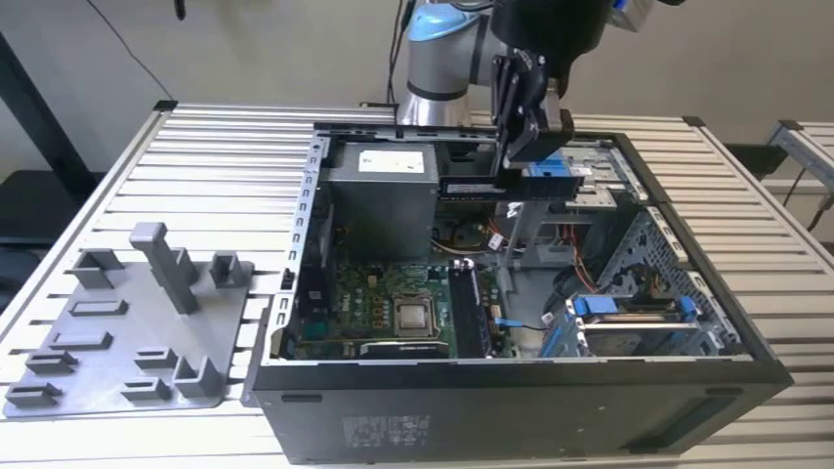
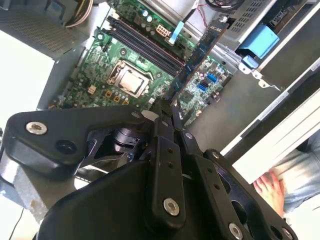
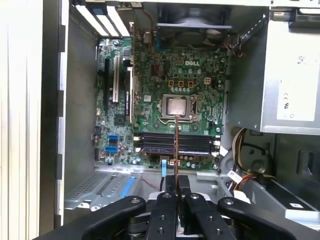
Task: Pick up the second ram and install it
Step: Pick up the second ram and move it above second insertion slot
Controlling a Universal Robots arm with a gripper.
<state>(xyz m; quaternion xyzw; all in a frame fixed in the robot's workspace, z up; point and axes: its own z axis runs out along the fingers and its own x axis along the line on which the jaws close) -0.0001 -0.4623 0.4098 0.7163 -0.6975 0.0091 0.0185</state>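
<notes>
– Black gripper (image 3: 176,180) links are crowding both wrist views, and the jaws are pinching the second ram (image 3: 176,145) near its middle. The stick is hanging in the air over the open computer case (image 1: 521,376), apart from the memory slots (image 3: 155,142) below it.
– What is worrying you?
– Seen edge-on, the ram is looking like a thin line crossing the slots rather than lying along them. I am judging that if it is going down turned like that, or tilted, it will be jamming on the slot walls or the end clips. It is also sitting near the power supply (image 1: 378,191) and some loose cables (image 3: 239,145), so a snag is looking possible. A pinch near the middle is also leaving both free ends prone to swinging.
– And what is escaping you?
– The links are hiding how deep the fingers are holding. I am failing to tell whether a neighbouring slot is already filled, or which way the stick's notch is facing. Someone's hand (image 2: 270,187) is showing beside the case, cut off at the frame edge
</notes>
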